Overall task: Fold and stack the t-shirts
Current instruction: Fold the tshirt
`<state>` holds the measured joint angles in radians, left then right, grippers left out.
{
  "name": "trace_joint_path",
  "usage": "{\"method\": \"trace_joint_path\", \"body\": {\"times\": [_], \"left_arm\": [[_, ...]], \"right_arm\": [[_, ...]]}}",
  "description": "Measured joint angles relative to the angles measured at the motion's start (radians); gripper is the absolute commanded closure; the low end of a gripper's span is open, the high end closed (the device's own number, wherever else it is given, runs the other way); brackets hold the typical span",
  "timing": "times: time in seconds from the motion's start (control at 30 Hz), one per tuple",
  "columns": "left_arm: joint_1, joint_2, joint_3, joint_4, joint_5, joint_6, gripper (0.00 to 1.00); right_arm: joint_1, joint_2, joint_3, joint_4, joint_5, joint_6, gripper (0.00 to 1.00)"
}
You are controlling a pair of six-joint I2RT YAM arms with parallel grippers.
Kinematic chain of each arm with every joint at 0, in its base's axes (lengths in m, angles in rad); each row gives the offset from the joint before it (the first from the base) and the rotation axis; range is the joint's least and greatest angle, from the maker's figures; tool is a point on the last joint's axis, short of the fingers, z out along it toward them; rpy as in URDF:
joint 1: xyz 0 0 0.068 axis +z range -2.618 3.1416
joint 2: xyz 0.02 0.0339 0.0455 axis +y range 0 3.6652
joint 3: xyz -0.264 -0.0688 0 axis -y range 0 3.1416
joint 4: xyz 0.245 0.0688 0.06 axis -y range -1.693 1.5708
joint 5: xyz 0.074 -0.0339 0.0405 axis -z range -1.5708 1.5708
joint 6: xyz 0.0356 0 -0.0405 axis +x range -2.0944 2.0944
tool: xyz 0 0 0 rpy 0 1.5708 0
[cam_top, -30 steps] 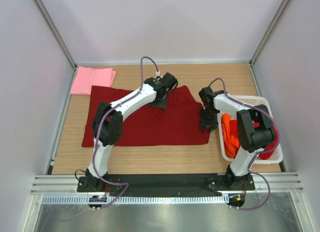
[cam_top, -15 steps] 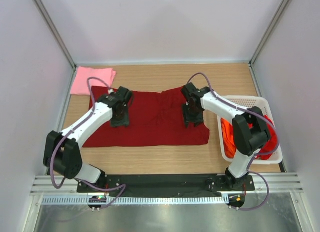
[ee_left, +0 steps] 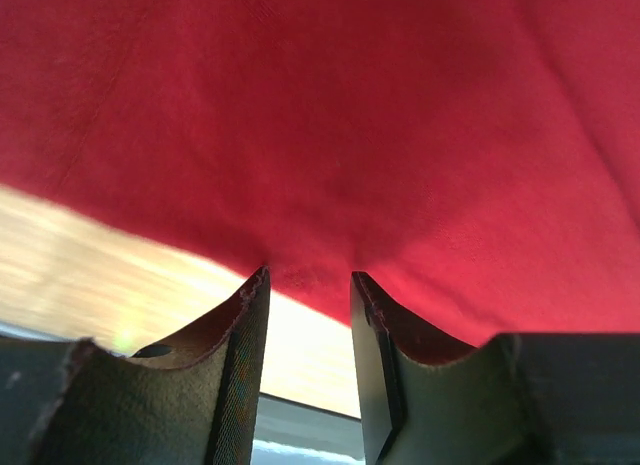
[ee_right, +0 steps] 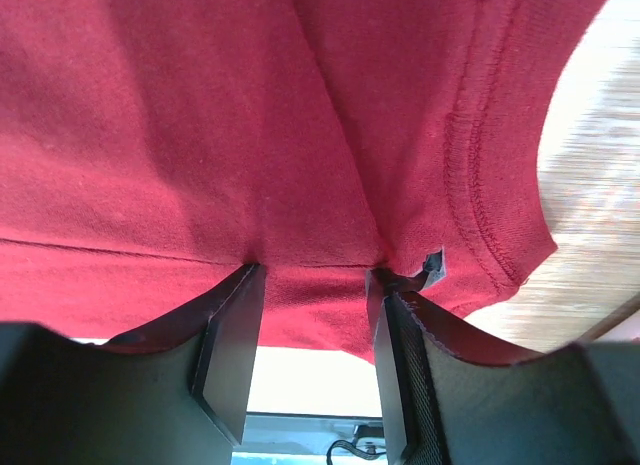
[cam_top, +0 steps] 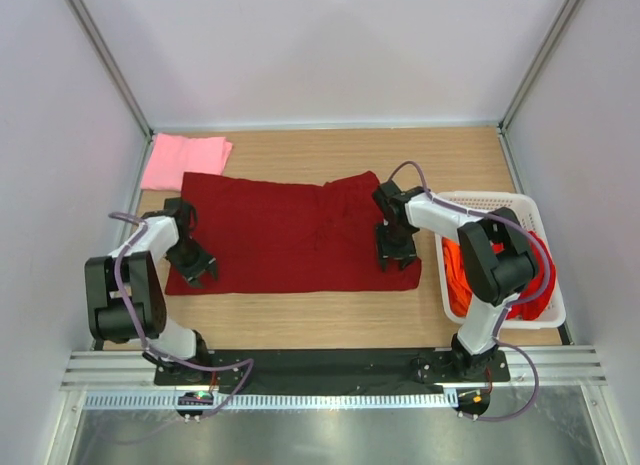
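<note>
The dark red t-shirt [cam_top: 290,235] lies spread flat on the wooden table. My left gripper [cam_top: 196,269] is down at its near left corner. In the left wrist view the gripper [ee_left: 308,277] is open, with the fingertips [ee_left: 256,285] touching the cloth's edge [ee_left: 330,135]. My right gripper [cam_top: 397,253] is down near the near right corner. In the right wrist view it [ee_right: 315,273] is open, with maroon cloth [ee_right: 310,315] lying in the gap between the jaws. The light pink t-shirt [cam_top: 183,160] lies folded at the back left. The orange t-shirt [cam_top: 458,267] and the bright red t-shirt [cam_top: 541,307] are in the basket.
The white slotted basket [cam_top: 490,197] stands at the right edge of the table, partly under my right arm. Grey walls and metal posts enclose the table. Bare wood shows in front of the shirt and at the back right.
My left gripper has swept from the shirt's back middle across to its near left corner. My right gripper has moved only a little over the shirt's right part.
</note>
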<state>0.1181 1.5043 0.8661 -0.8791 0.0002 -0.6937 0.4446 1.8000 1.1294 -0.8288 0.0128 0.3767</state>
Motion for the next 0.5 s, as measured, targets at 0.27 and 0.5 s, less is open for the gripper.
{"method": "trace_joint_path", "body": {"times": [0.27, 0.5], "left_arm": [[0.006, 0.056, -0.042, 0.023, 0.065, -0.111, 0.55], [0.006, -0.016, -0.113, 0.02, 0.088, -0.18, 0.53]], "right_arm": [[-0.073, 0.003, 0.001, -0.005, 0.013, 0.004, 0.47], [-0.076, -0.031, -0.037, 0.009, 0.037, -0.002, 0.46]]}}
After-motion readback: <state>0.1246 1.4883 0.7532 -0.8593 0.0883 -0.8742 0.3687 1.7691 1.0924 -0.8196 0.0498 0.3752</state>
